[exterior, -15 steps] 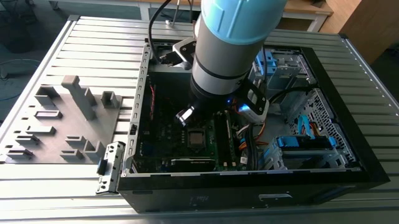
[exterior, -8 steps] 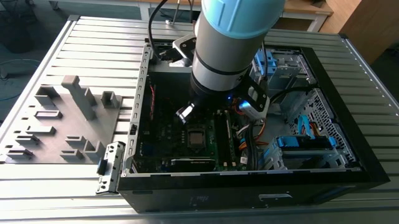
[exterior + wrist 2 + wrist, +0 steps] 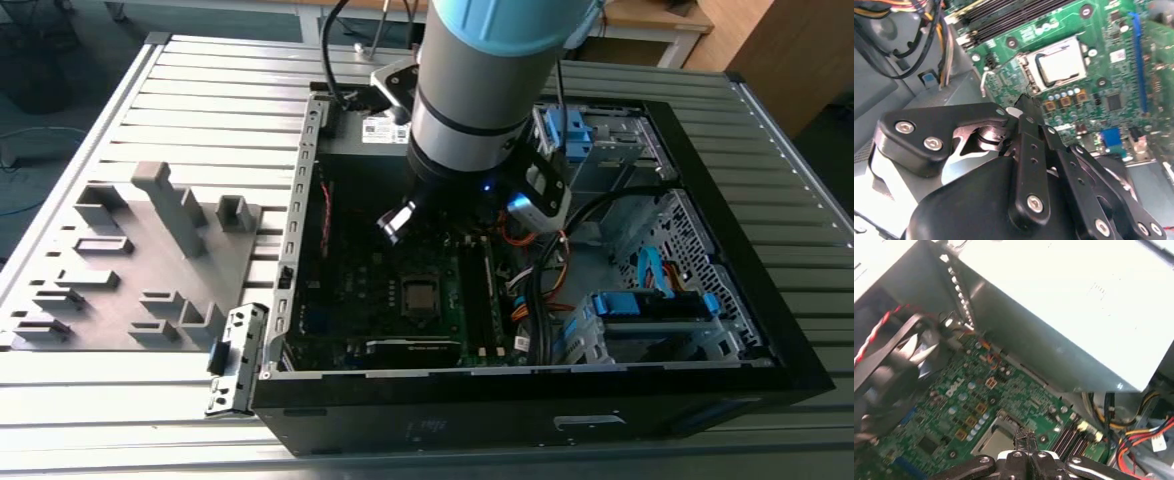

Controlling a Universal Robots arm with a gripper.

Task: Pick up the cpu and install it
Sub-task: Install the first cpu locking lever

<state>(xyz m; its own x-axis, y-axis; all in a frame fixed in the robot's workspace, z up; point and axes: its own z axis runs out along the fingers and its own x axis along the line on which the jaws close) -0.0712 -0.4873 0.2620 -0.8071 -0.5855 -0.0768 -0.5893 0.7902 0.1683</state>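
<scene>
Open computer case (image 3: 747, 330) on a slatted table (image 3: 200, 90). The arm reaches down into the case, its wrist tilted, with the pincer (image 3: 1025, 102) poised above the green motherboard (image 3: 1104, 65). Its fingers (image 3: 1030, 150) are pressed together and hold nothing. The cpu (image 3: 1061, 62) lies seated in its socket near the board's middle, apart from the fingertips. Probable risk: a skewed chip or an ill-aimed descent could bend socket pins or strike the neighbouring capacitors (image 3: 1065, 101).
</scene>
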